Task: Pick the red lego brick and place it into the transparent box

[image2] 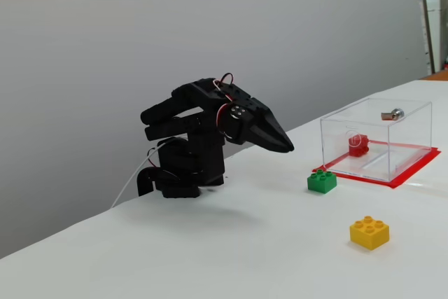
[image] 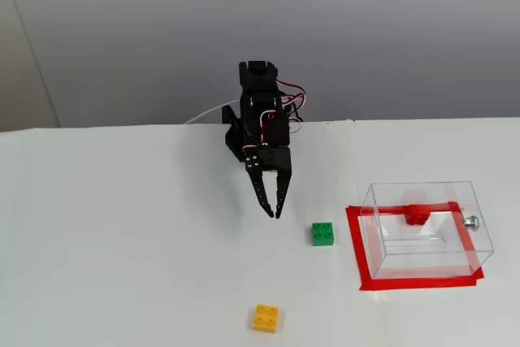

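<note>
Transparent box (image: 479, 237), rigid and clear, sits at right on red tape (image: 361, 258); inside, near its far wall, lies the red lego brick (image: 418, 214), light, hard, best pinched across flat sides. Gripper (image: 274, 214) nearly closed, empty, well left.

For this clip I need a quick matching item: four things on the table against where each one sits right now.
Things:
1. red lego brick
2. green brick
3. yellow brick
4. gripper

Places:
A. bare table, nearest the camera in a fixed view
B. inside the transparent box
C. above the table, holding nothing
D. on the table just outside the red tape rectangle

Pairs: 1-B, 2-D, 3-A, 4-C
</note>
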